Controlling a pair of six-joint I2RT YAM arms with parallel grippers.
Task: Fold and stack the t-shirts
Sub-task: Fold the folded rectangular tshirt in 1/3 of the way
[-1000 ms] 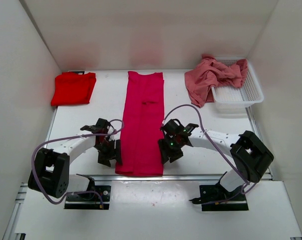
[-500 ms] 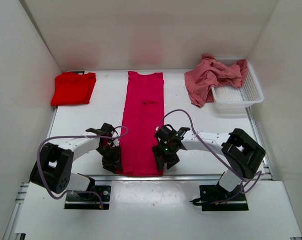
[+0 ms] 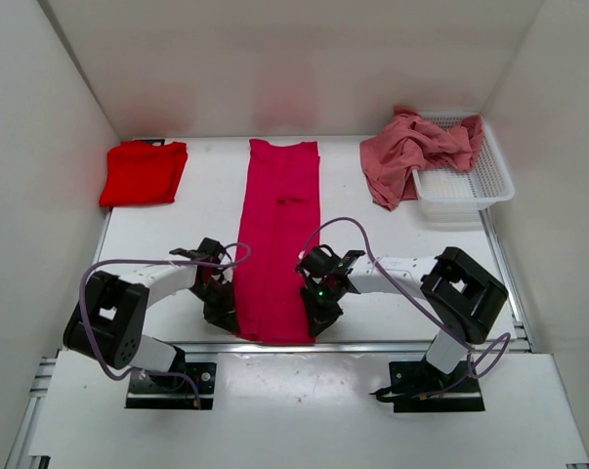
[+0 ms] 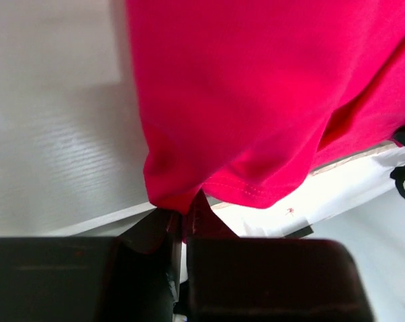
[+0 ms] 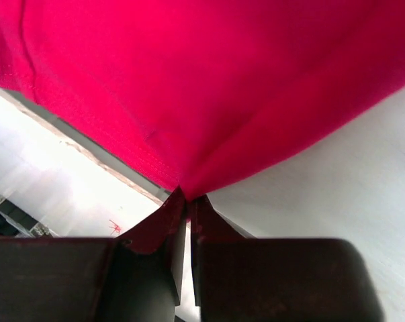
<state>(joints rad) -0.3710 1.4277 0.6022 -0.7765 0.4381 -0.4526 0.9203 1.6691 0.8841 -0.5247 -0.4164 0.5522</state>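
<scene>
A crimson-magenta t-shirt [image 3: 279, 234] lies as a long narrow strip down the middle of the table. My left gripper [image 3: 230, 319] is shut on its near left corner. In the left wrist view the hem [image 4: 256, 100] bunches into the left gripper [image 4: 184, 218]. My right gripper [image 3: 314, 317] is shut on the near right corner. The cloth [image 5: 209, 80] pulls to a point between the right gripper [image 5: 187, 201] jaws. A bright red t-shirt [image 3: 144, 172] sits folded at the back left. A salmon pink t-shirt [image 3: 411, 151] lies crumpled at the back right.
A white mesh basket [image 3: 475, 181] stands at the back right, with the pink shirt draped over its left rim. White walls close in the table on three sides. The table's near edge [image 3: 274, 344] runs just below both grippers.
Both grippers have moved down toward the near edge and inward to the shirt's near corners. Both sets of jaws have gone from open to shut on the cloth.
</scene>
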